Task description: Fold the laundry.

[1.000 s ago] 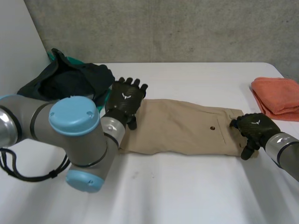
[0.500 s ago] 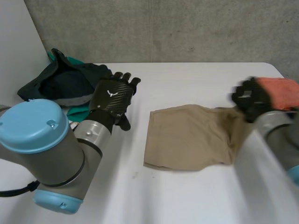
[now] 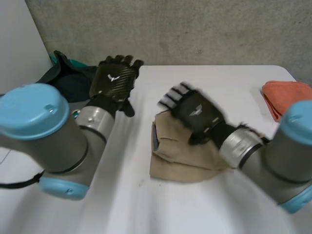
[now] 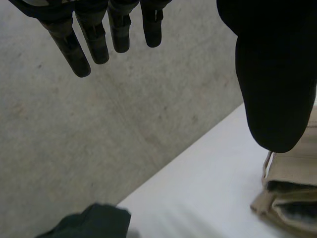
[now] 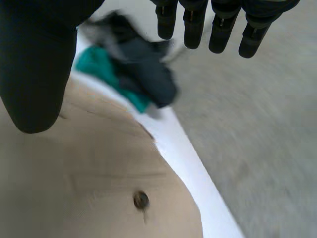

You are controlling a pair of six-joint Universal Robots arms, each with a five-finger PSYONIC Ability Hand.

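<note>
white surface [image 3: 146, 209], wide, running back to a grey concrete wall [image 3: 170, 29].

left arm [image 3: 46, 136] bulks low at the near left, forearm reaching up and away from the camera. right arm [image 3: 287, 156] comes in from the near right, forearm angled toward the middle of the surface.

tan trousers [image 3: 178, 163] lie doubled into a rumpled bundle near the centre of the surface, layered edges showing on the side toward the left arm. heap of dark clothes [image 3: 68, 78] at the far left corner, well apart from the trousers; a teal garment [image 5: 101, 67] pokes out from under it in the right wrist view. folded orange cloth [image 3: 287, 97] at the far right edge, apart from everything else.

left robot hand [image 3: 115, 80] raised between the dark heap and the trousers, touching neither; fingers straight and spread, thumb held off, nothing held. right robot hand [image 3: 195, 112] over the far part of the trousers, fingers straight and fanned, thumb apart, no cloth pinched; cannot tell whether the palm touches the fabric.

small dark button [image 5: 141, 199] on the tan cloth, under the right palm in the wrist view.
</note>
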